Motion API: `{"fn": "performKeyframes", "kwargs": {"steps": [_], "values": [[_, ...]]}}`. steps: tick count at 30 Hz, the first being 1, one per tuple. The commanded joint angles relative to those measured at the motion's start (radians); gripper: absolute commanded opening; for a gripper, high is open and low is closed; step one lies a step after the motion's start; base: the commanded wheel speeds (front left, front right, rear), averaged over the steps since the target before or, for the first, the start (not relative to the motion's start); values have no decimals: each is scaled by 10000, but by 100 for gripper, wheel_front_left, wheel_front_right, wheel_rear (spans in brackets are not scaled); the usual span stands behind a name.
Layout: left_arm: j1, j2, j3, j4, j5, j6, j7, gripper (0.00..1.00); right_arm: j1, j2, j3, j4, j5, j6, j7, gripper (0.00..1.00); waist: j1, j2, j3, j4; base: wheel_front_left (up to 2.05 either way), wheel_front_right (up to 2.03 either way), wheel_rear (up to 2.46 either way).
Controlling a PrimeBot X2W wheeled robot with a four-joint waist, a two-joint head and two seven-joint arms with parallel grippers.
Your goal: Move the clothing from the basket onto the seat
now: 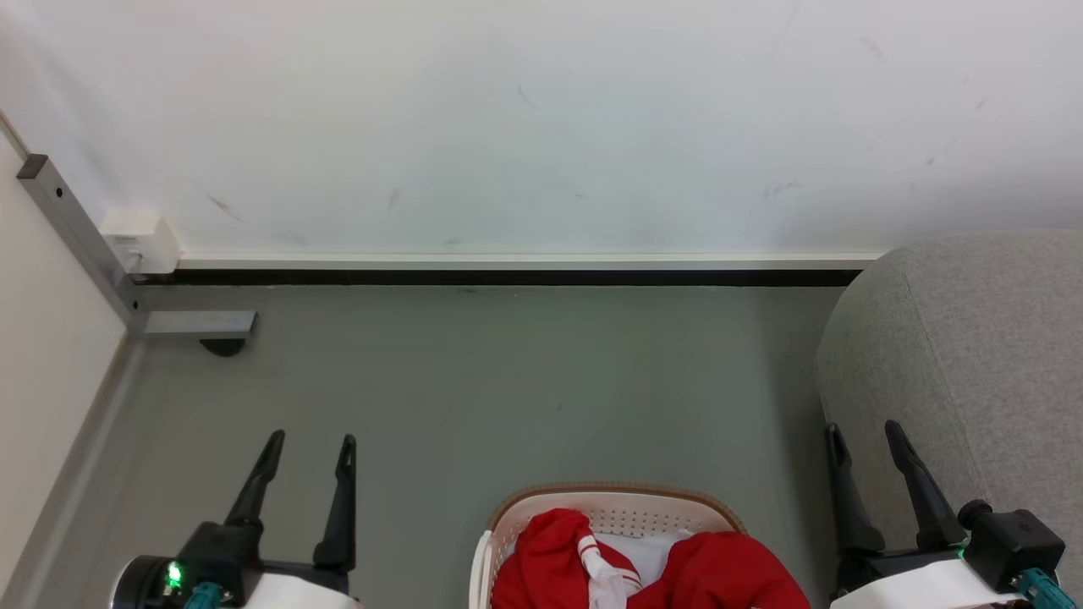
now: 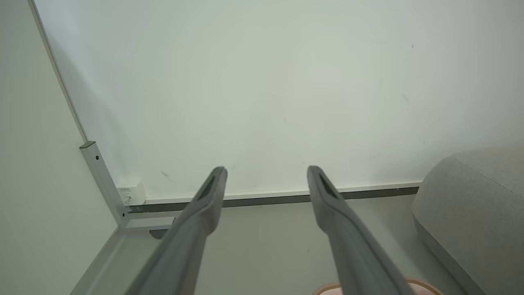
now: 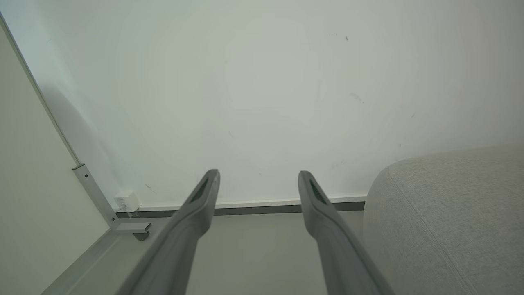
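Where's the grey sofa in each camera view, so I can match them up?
Head view: sofa at the right edge, middle to bottom.
Left wrist view: sofa in the lower right corner.
Right wrist view: sofa at lower right.
Shared landmark: white wall box, low at left.

The seat point(image 1: 973, 355) is showing matt, grainy woven cloth; the basket point(image 1: 630, 514) is showing smooth perforated plastic; the clothing point(image 1: 728, 571) is looking soft.
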Motion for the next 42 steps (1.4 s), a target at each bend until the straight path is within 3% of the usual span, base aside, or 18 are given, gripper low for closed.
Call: {"fn": "performKeyframes", "kwargs": {"steps": [1,7,28,42], "values": [[90,11,1,-67,245,25,-97,100,-71,-86,16,-32,-183,-20,-109,100,0,-1,8,-9,0,0,0],[125,-25,19,-110,676,23,-178,100,-86,-87,50,-19,-543,-21,-202,100,0,-1,26,-38,0,0,0],[-110,-287,326,-178,386,-276,-168,100,-267,-84,-23,-104,-499,-21,-183,100,0,-1,437,-173,0,0,0],[-1161,-322,-56,135,449,-1014,-168,100,-853,-71,-642,-627,-657,-21,-166,100,0,-1,2058,-752,0,0,0]]}}
